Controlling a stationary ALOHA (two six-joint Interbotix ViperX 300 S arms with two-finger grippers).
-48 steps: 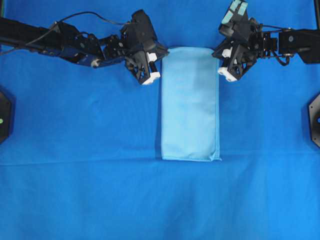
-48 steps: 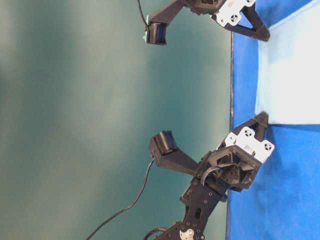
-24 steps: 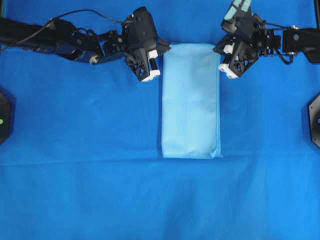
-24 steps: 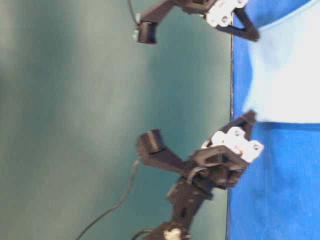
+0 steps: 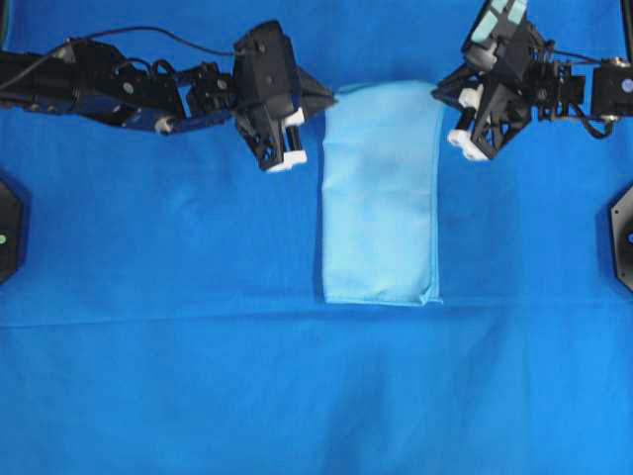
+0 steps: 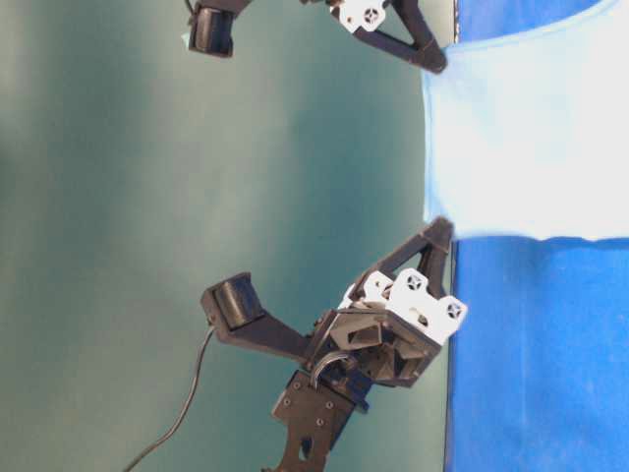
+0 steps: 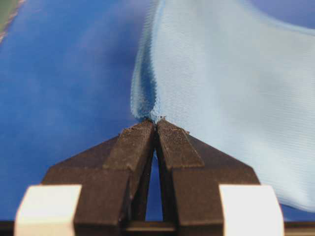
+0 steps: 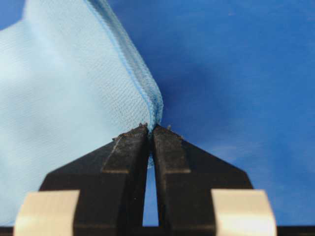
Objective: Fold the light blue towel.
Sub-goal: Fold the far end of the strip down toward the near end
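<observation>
Item 1, my left gripper [image 5: 318,99]: black fingers on a white-blocked wrist, reaching in from the upper left of the overhead view. My wrist view shows the fingertips [image 7: 140,132] pressed together on the far left corner of the light blue towel [image 5: 381,193]; a doubled, stitched edge rises straight out of the tips. Pinching the towel corner.

Item 2, the light blue towel: a pale, fine-textured cloth folded into a long narrow rectangle, lying lengthwise down the middle of the tabletop between my two arms. Its near end lies flat with a small corner poking out at the lower right. Its far end is raised off the surface, as the table-level view shows, where the cloth [image 6: 531,138] stretches between the two gripper tips above the blue covering.

Item 3, my right gripper [image 5: 442,94]: same build, coming in from the upper right. Its wrist view shows the fingertips [image 8: 162,140] clamped on the far right corner, with the darker blue hem curving up from the pinch. Closed on the towel.

Item 4, the royal-blue table covering [image 5: 148,376]: spread under everything, with a faint crease running across just below the towel's near end.
</observation>
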